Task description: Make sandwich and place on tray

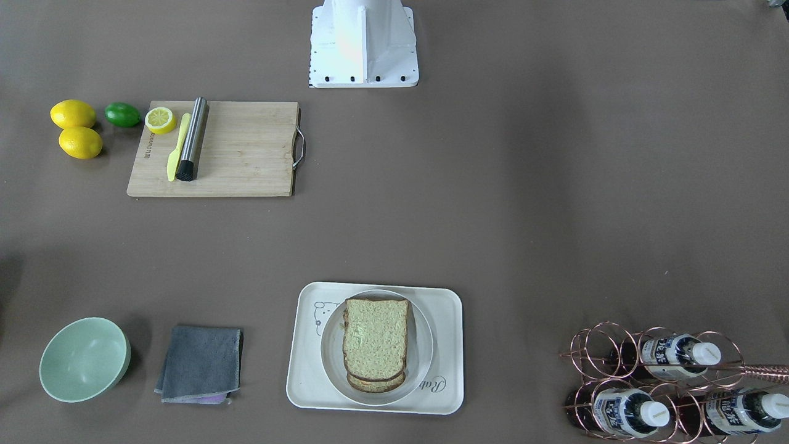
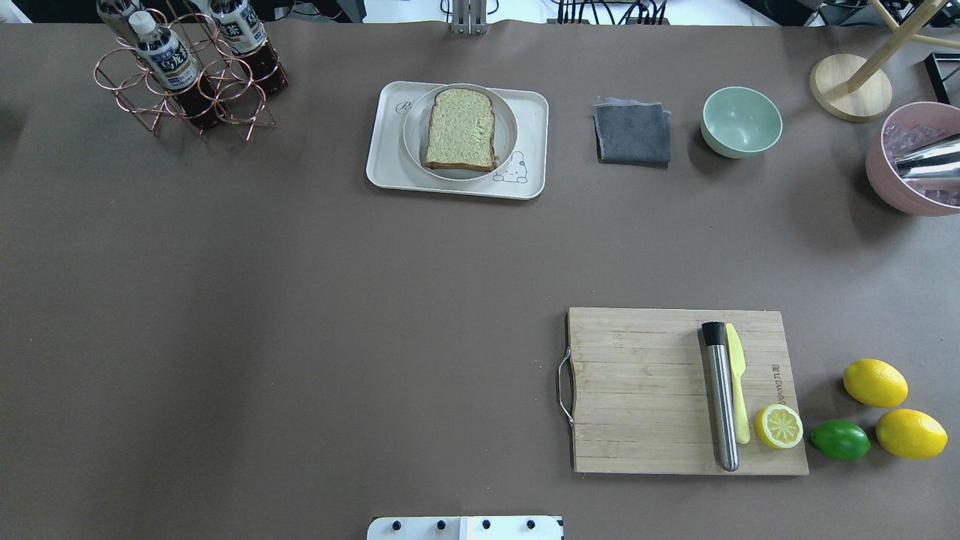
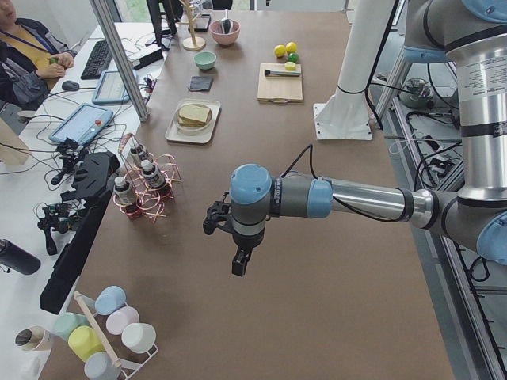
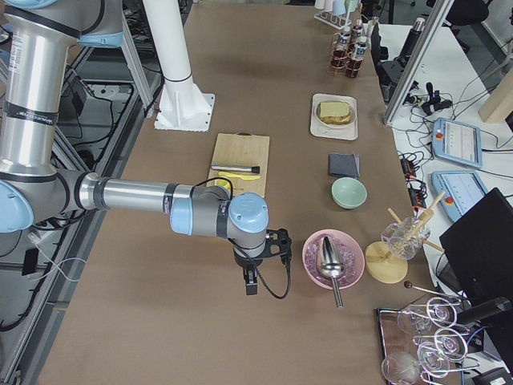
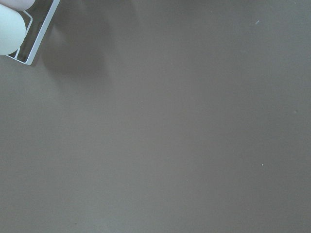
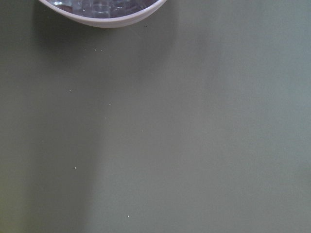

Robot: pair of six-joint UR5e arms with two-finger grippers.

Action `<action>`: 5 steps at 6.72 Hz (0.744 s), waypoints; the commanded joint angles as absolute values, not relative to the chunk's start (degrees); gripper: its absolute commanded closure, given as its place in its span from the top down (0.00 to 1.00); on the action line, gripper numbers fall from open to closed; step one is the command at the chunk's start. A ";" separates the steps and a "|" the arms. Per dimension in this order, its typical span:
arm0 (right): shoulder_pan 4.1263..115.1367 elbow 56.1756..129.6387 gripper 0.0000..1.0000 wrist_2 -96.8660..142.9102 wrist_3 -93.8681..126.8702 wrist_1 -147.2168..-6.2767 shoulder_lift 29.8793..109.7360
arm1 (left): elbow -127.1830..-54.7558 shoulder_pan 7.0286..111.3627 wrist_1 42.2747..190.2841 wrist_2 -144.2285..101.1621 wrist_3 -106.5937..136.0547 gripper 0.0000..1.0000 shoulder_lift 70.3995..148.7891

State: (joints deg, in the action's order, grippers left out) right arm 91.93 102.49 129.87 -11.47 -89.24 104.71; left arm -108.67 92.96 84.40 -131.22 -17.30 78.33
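The sandwich [image 1: 376, 342] is two stacked bread slices with dark crusts, lying on a round white plate [image 1: 328, 361] that sits on the cream tray [image 1: 303, 376] with the bear drawing. No egg shows; it may be hidden between the slices. The sandwich [image 2: 460, 129] and the tray [image 2: 384, 169] also show in the overhead view at the far middle. My left gripper [image 3: 238, 265] hangs over bare table, far from the tray, and I cannot tell if it is open. My right gripper [image 4: 251, 285] hangs beside a pink bowl [image 4: 329, 258], and I cannot tell its state either.
A wooden cutting board [image 2: 645, 390] holds a metal muddler [image 2: 721, 397], a yellow knife [image 2: 738, 390] and a lemon half [image 2: 778, 426]; lemons [image 2: 874, 382] and a lime [image 2: 840, 439] lie beside it. A grey cloth [image 2: 633, 133], green bowl [image 2: 741, 121] and bottle rack [image 2: 187, 67] stand along the far edge.
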 commanded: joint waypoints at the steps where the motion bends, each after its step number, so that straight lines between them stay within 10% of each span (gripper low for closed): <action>1: 92.02 102.66 1.00 129.73 -11.78 -86.85 105.99 | -107.84 93.69 84.11 -131.22 -17.32 0.97 78.05; 5: 92.02 102.74 1.00 130.16 -11.34 -86.84 105.91 | -108.36 94.04 84.46 -131.13 -16.61 0.98 77.96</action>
State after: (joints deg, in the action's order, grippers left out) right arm 92.02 102.69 130.00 -11.47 -86.86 105.91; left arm -108.11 93.95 84.39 -131.16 -16.67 78.01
